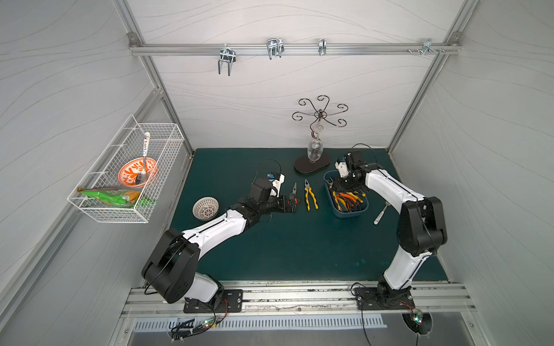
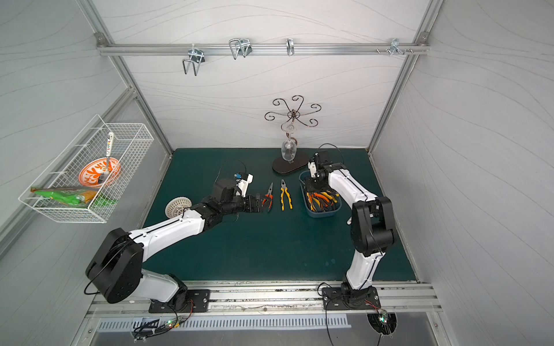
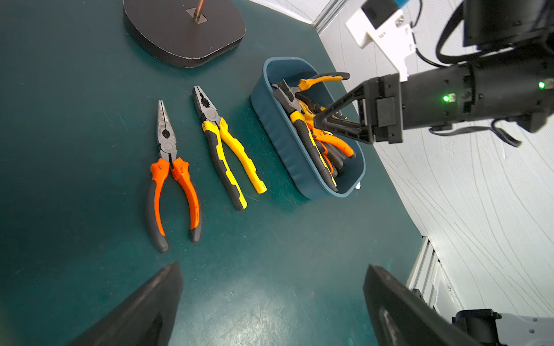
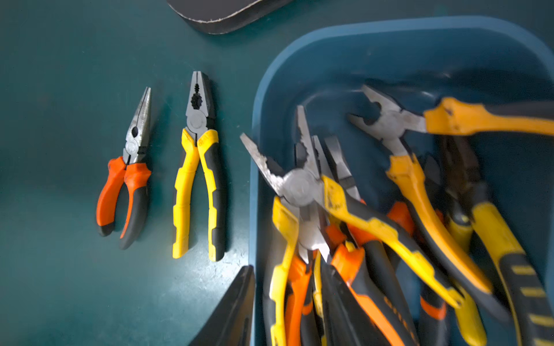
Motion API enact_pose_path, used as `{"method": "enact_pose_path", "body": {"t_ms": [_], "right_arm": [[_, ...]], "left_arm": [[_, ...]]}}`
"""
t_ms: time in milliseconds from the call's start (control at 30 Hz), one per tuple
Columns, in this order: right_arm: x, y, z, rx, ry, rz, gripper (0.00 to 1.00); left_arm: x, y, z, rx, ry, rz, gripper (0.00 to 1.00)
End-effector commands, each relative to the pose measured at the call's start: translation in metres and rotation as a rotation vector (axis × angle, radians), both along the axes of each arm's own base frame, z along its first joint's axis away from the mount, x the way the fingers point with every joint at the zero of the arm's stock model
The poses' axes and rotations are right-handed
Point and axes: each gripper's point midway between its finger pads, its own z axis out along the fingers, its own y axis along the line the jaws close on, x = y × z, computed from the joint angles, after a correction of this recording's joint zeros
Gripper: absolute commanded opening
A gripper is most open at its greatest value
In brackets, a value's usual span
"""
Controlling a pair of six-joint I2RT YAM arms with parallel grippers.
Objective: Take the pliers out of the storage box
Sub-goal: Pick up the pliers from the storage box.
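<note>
The blue storage box (image 1: 350, 213) (image 3: 269, 113) sits on the green mat at the right, holding several pliers (image 4: 398, 179) in a tangled pile. Two more pliers lie on the mat left of it. One is long-nosed with orange handles (image 3: 168, 179) (image 4: 132, 179) and the other is blunt with yellow handles (image 1: 310, 196) (image 3: 227, 155). My left gripper (image 3: 271, 287) (image 2: 260, 203) is open over bare mat, just short of the orange handles. My right gripper (image 4: 287, 269) (image 3: 317, 119) reaches down into the box. One finger (image 4: 236, 299) shows beside a yellow handle, and the other is lost among the handles.
A dark oval stand base (image 1: 311, 166) with a hanging wine glass (image 1: 315, 151) stands just behind the box. A silver utensil (image 1: 380, 214) lies right of the box. A white woven bowl (image 1: 205, 208) sits at the left. A wire basket (image 1: 126, 179) hangs on the left wall.
</note>
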Motion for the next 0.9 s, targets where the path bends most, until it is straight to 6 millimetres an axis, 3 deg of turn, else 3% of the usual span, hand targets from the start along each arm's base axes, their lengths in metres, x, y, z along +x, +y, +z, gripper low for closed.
{"method": "enact_pose_path", "body": {"t_ms": [0,367,433,567,867], "right_arm": [[-0.011,0.004,-0.012,0.017,0.093,0.007,0.37],[-0.024,0.003,-0.051,0.003,0.246,-0.028,0.31],[-0.022,0.001,-0.054,-0.006,0.251,-0.044,0.22],[-0.019,0.003,-0.036,0.015,0.174,-0.030,0.01],[-0.015,0.008,0.011,0.024,-0.075,0.016,0.00]], "left_arm": [[0.011,-0.006,0.021,-0.037,-0.050,-0.006,1.00],[0.012,-0.008,0.019,-0.040,-0.043,-0.007,1.00],[0.012,-0.008,0.020,-0.045,-0.043,-0.008,1.00],[0.012,-0.007,0.020,-0.043,-0.040,-0.003,1.00],[0.021,-0.012,0.025,-0.170,0.028,0.032,1.00]]}}
